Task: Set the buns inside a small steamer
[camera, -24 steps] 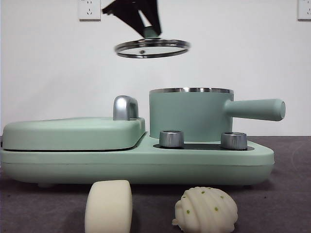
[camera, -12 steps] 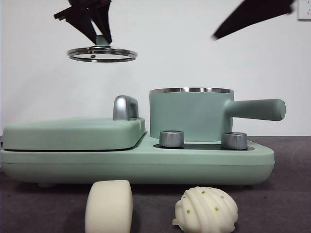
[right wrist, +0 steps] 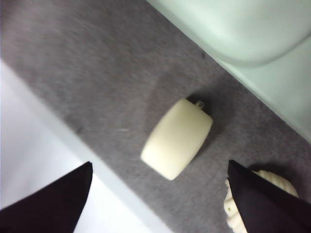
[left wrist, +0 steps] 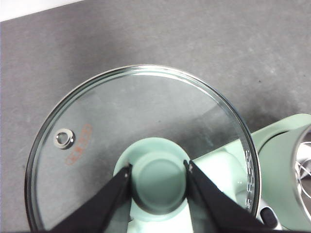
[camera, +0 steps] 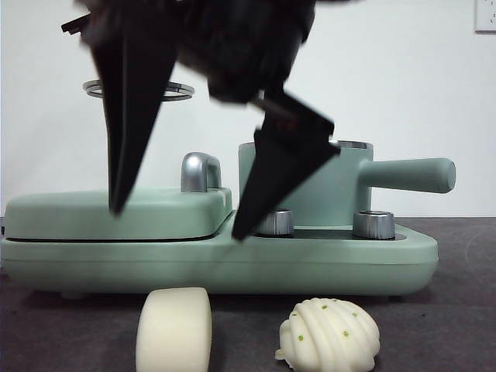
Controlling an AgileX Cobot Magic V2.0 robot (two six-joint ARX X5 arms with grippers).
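Gripping lid knob (left wrist: 158, 182), left fingers (left wrist: 114, 194); right fingers (camera: 267, 182) spread above buns (right wrist: 177, 138), steamer (camera: 306, 182) seemingly empty.

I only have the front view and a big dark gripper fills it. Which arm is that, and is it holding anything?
Observer: That is the right gripper; its wrist view shows open jaws, holding nothing, above the smooth bun.
Operator: And the ring I glimpse behind it?
Observer: That is the glass lid, held by the left gripper, which is shut on its green knob.
Operator: Where is the ridged bun relative to the right gripper?
Observer: The ridged bun lies beside one jaw, partly hidden behind it; the smooth bun sits between the two jaws in that view.
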